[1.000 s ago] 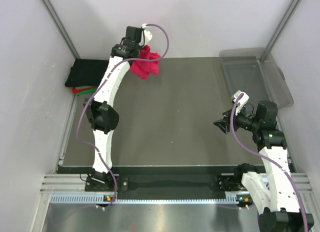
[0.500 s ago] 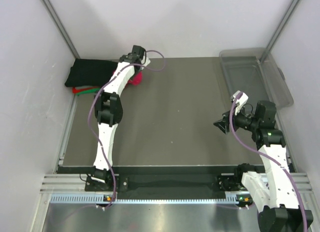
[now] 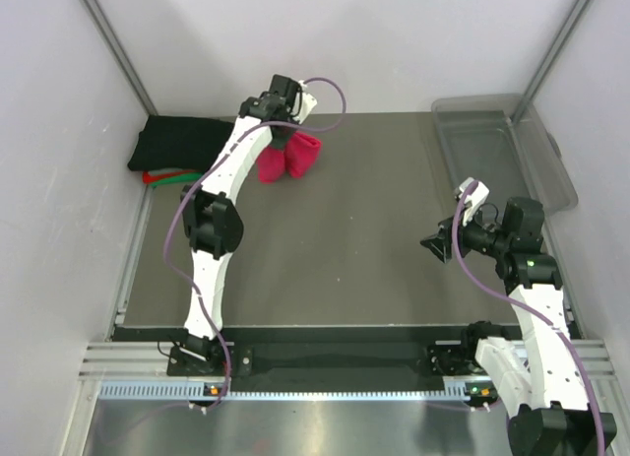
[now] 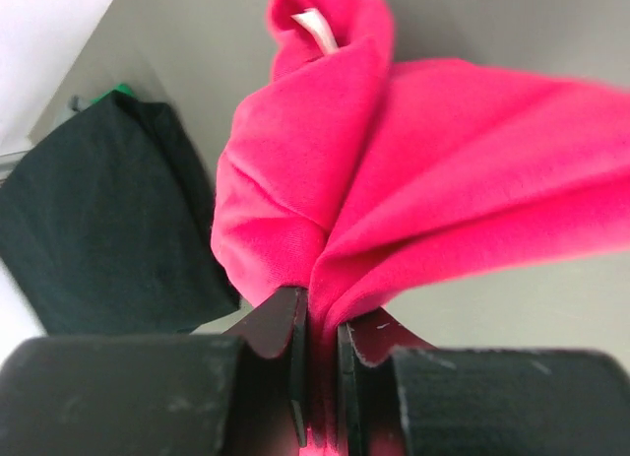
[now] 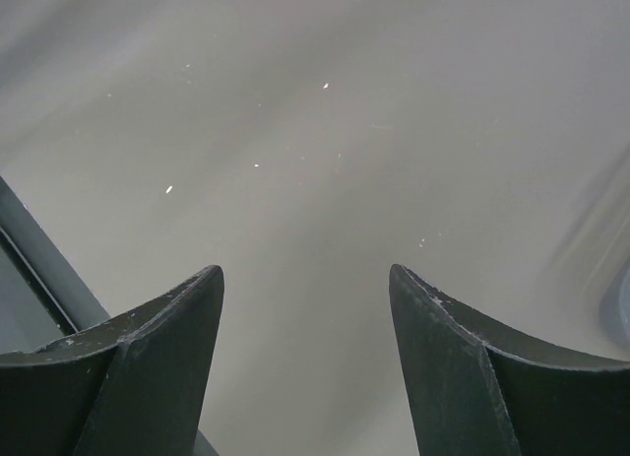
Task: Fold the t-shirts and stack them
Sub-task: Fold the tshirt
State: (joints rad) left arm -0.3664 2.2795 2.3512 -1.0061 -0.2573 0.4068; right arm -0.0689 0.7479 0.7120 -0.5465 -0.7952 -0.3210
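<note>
A small white neck label (image 4: 315,28), too blurred to read, pokes from the bunched pinkish-red t-shirt (image 4: 413,170) by the tabletop's (image 3: 345,239) far edge, near the folded black tee (image 4: 98,210) in the far-left corner. The left arm (image 3: 221,180) stretches long toward it, the left tool (image 4: 317,323) pinched nearly shut on its cloth; the right arm (image 3: 536,298) sits bent by the right edge, the right tool (image 5: 305,308) spread wide, empty.

A bright pinkish-red t-shirt (image 4: 413,170), its white neck label (image 4: 315,25) showing; at the grey table's (image 3: 345,239) far-left corner, a plain black tee (image 3: 177,141) tops red and green tees (image 3: 162,176).
</note>
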